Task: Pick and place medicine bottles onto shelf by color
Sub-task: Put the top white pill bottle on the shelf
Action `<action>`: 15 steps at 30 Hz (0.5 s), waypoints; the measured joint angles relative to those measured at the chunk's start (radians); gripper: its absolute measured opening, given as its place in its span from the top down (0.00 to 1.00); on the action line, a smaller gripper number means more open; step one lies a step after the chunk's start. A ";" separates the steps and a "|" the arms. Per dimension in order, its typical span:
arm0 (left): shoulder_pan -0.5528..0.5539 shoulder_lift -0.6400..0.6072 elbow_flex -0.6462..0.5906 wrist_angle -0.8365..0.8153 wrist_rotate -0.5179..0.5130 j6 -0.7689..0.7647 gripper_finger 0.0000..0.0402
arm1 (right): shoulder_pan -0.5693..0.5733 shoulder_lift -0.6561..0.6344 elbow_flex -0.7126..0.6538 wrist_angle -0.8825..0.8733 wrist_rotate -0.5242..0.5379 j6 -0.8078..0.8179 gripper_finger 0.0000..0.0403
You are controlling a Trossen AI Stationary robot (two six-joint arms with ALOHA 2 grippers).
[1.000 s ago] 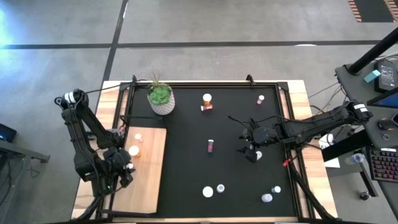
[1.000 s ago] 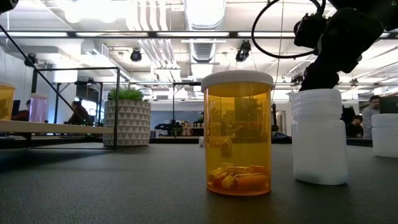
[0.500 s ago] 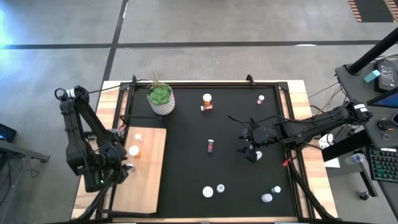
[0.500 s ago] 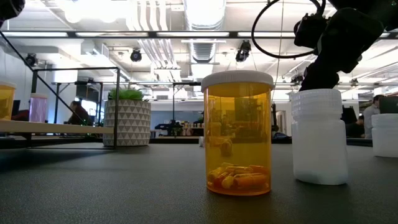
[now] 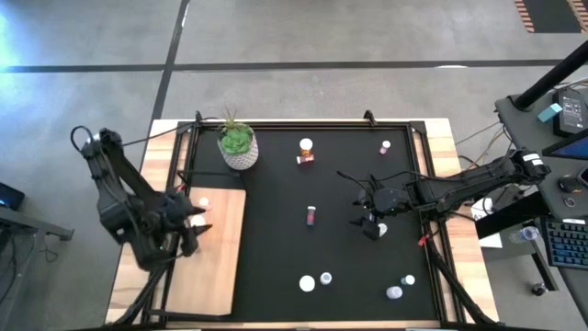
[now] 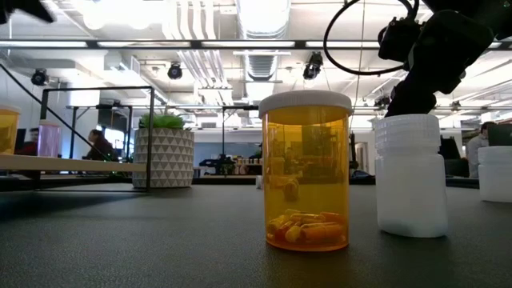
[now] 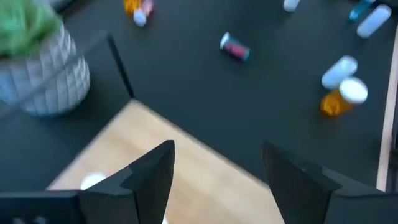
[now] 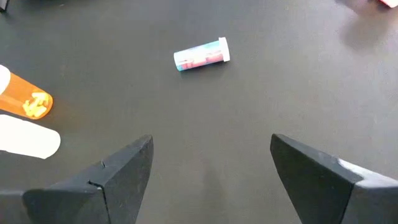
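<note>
The shelf (image 5: 213,262) is a pale wood board lying at the left of the black mat (image 5: 276,248). My left gripper (image 5: 190,222) hangs open above its far end with nothing between the fingers, and the board (image 7: 199,168) shows through the gap. A white-capped bottle (image 5: 204,202) stands on the shelf's far end. Orange and pink bottles (image 6: 8,128) stand on the shelf in the low view. More medicine bottles stand or lie on the mat: orange (image 5: 306,145), maroon (image 5: 311,215), white-capped (image 5: 307,283), bluish (image 5: 394,292). My right gripper (image 5: 367,218) waits open above the mat's right half, with a lying bottle (image 8: 201,55) ahead of it.
A white speckled pot with a green plant (image 5: 237,145) stands at the mat's far left, close to the shelf's far end. Near the mat's front edge stand an orange bottle (image 6: 307,172) and a white one (image 6: 410,176). A black frame rail (image 5: 303,123) runs along the far edge.
My left gripper has risen from low over the shelf's left side and swung toward the table's far edge, turning as it went. It now hangs over the shelf's far end and covers the orange bottle that stood in plain sight there. The bottles have not moved.
</note>
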 joint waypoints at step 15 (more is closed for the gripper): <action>0.411 0.155 0.021 0.909 -0.001 0.873 0.44 | 0.000 0.000 0.000 0.000 0.000 0.000 0.22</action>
